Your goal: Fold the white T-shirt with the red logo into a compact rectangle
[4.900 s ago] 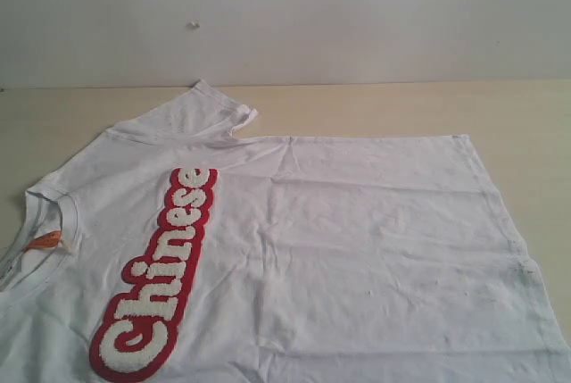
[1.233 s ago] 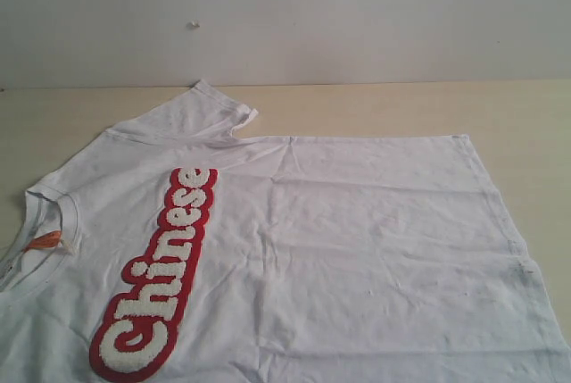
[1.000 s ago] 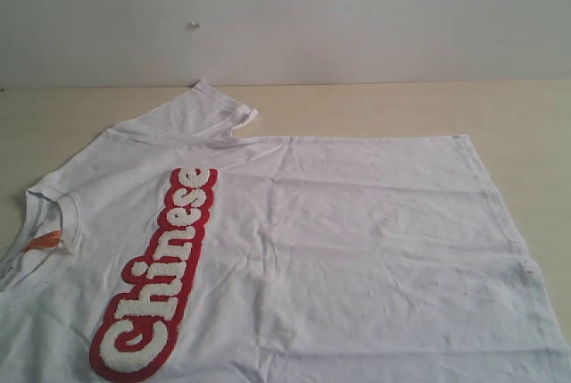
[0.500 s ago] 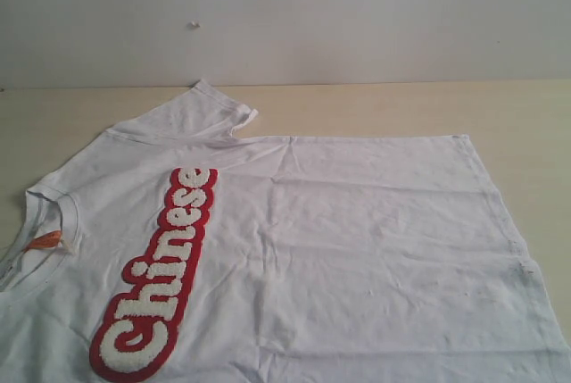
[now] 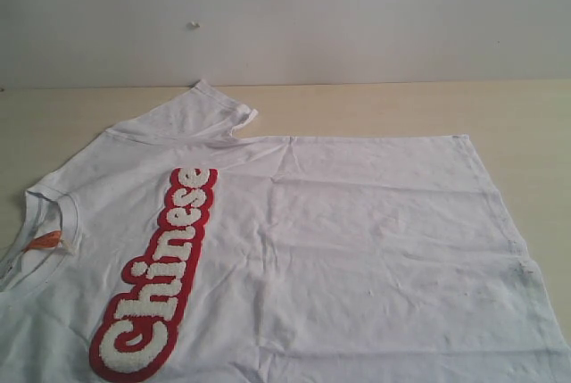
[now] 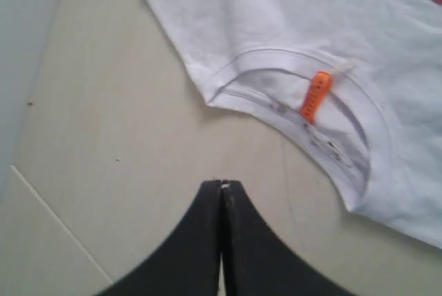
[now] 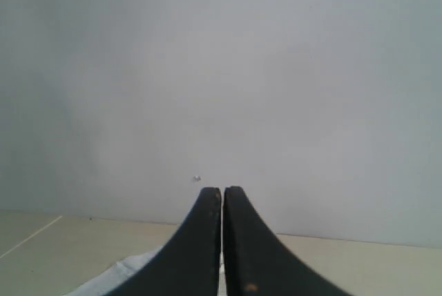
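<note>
Tee (image 5: pixel 357 240) flat on counter (image 5: pixel 375 106), collar (image 6: pixel 276 56) nr left tool (image 6: pixel 222 187) — both tools closed tight, holding nothing; right tool (image 7: pixel 222 191) faces wall (image 7: pixel 276 68).

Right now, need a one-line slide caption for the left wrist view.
Shut left pincer faces the collar and orange neck tag of the white T-shirt, tabletop between them.

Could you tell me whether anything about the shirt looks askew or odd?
Nothing serious: the white T-shirt lies flat, red logo up, lightly creased; only its orange neck tag pokes out across the collar opening.
</note>
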You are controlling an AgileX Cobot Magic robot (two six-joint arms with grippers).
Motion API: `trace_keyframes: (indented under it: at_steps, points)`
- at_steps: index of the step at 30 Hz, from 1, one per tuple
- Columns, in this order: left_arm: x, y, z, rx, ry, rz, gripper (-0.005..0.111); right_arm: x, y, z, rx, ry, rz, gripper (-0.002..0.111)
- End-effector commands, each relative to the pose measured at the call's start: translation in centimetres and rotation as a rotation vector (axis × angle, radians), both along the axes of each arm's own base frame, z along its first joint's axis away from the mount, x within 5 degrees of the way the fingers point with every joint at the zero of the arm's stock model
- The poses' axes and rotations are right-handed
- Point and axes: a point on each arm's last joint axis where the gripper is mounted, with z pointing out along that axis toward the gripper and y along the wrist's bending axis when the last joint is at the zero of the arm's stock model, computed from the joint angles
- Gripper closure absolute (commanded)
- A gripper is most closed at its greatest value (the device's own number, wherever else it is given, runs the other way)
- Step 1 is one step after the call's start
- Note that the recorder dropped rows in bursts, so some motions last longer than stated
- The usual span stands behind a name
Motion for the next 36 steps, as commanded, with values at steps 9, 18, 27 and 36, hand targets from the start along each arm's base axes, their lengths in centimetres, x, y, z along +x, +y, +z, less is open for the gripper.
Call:
trace_keyframes:
  at_steps: [9,18,27,36]
  points:
    - [1.7,-1.3,-2.4,-0.103,0.25,0.011,0.107,7.3,-1.1,1.0,-0.275,0.329,0.147,0.106]
    - [3.5,-2.1,-3.9,-0.147,0.211,0.006,0.107,10.5,-1.9,2.4,-0.261,0.318,0.118,0.106]
    - [4.0,-3.7,-3.8,-0.144,0.148,-0.064,0.107,11.7,-2.1,5.6,-0.585,0.107,0.144,0.106]
    - [4.0,-4.6,-3.7,-0.146,0.129,-0.094,0.107,11.5,-1.9,4.2,-1.436,-0.258,0.242,0.106]
